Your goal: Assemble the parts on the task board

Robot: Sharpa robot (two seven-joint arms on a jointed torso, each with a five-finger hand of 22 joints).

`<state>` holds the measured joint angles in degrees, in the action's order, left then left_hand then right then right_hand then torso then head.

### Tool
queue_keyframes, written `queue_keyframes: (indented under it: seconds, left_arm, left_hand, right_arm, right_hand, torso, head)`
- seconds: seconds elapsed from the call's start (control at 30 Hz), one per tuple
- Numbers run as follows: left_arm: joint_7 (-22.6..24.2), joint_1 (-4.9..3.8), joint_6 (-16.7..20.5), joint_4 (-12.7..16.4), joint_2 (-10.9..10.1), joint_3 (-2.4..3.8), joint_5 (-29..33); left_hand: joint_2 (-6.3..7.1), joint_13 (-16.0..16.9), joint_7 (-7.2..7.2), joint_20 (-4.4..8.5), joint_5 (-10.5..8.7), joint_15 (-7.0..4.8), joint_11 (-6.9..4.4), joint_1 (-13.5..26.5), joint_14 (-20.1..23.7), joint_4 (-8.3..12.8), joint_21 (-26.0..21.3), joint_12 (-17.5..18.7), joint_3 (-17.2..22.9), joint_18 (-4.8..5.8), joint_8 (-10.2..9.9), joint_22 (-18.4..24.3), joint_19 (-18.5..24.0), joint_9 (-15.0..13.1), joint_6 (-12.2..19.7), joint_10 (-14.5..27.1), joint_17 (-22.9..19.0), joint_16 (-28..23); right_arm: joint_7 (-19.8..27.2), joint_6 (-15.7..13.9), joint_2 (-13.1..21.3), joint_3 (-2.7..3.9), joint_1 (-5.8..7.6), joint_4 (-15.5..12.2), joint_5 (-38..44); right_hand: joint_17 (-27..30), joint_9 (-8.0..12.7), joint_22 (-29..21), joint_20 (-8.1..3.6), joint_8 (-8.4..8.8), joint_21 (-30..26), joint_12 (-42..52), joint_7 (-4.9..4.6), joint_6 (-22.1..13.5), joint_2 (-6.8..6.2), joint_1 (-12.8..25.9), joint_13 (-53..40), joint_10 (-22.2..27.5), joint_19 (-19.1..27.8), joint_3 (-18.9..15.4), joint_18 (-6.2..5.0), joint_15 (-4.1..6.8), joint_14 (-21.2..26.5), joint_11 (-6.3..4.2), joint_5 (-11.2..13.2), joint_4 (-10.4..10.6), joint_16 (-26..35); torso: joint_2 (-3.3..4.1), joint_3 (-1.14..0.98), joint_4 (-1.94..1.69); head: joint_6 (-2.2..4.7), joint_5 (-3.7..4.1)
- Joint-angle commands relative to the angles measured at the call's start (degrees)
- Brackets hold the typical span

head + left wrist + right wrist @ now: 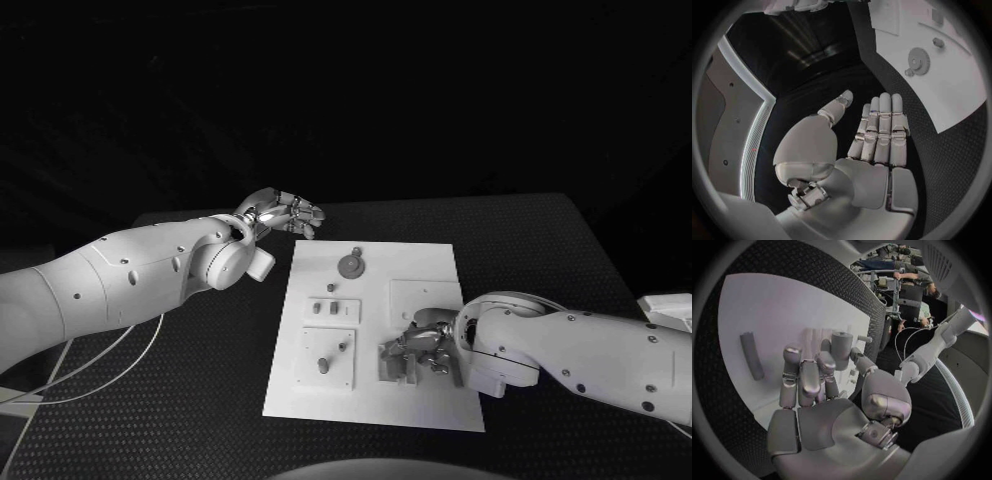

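Fingers of right hand curl over a small grey cylindrical part, grasp uncertain, on white rectangular task board; slip or tilt could jam it. Left hand released, fingers apart, above black bench beside board.
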<state>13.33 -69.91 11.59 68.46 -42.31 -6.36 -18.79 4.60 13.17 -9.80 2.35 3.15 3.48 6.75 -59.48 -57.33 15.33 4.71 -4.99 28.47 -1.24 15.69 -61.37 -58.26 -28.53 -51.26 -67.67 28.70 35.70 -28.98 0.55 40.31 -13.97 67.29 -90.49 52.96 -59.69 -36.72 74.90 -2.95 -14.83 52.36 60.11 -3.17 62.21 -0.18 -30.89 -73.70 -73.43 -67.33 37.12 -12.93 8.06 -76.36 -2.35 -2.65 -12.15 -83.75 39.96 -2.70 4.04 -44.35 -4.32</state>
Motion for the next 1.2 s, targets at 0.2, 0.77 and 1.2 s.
queue_keyframes:
  seconds: [0.2,0.77,1.2]
  left_arm:
    - [0.27,-0.03,-0.75,0.13,0.01,0.03,0.28]
    - [0.28,-0.03,-0.76,0.12,0.00,0.03,0.28]
    - [0.32,-0.03,-0.70,0.13,0.00,0.03,0.28]
  left_hand:
    - [-0.07,-0.07,-0.01,-0.02,0.00,-0.13,-0.04,0.60,-0.45,-0.31,-0.34,0.33,-0.10,-0.66,0.37,-0.06,-0.37,0.07,0.31,-0.40,0.10,-0.36]
    - [-0.09,-0.09,-0.01,-0.02,0.00,-0.14,-0.05,0.64,-0.47,-0.38,-0.36,0.33,-0.09,-0.66,0.39,-0.07,-0.38,0.10,0.32,-0.40,0.20,-0.45]
    - [-0.08,-0.10,-0.01,-0.02,0.00,-0.14,-0.05,0.65,-0.48,-0.40,-0.37,0.34,-0.08,-0.66,0.40,-0.08,-0.38,0.12,0.33,-0.40,0.27,-0.50]
  right_arm:
    - [-1.18,2.30,0.04,-0.22,-0.37,0.50,1.38]
    - [-1.17,4.40,0.04,-0.22,-0.49,-0.03,1.60]
    - [-1.10,4.15,0.08,-0.22,-0.57,-0.04,1.69]
  right_hand:
    - [0.39,0.11,0.97,-0.45,0.32,0.11,-0.75,-0.76,0.23,-1.38,0.77,0.28,0.59,0.13,0.20,-2.07,0.22,0.47,-0.07,-0.20,0.67,0.01]
    - [0.66,0.13,1.01,-0.52,0.40,0.12,-0.98,-0.83,0.16,-1.64,0.41,0.33,0.82,0.15,1.26,-2.07,0.15,0.68,0.00,-0.20,0.76,0.06]
    - [0.76,0.10,1.05,-0.42,0.39,0.18,-0.88,-0.86,0.16,-0.81,0.20,0.27,0.77,0.22,1.23,-2.07,0.10,0.75,0.04,-0.20,0.16,0.05]
  torso:
    - [0.01,-0.01,0.01]
    - [-0.01,0.04,-0.01]
    - [-0.01,0.04,-0.01]
  head:
    - [-0.12,-0.04]
    - [-0.42,-0.13]
    - [-0.41,-0.17]
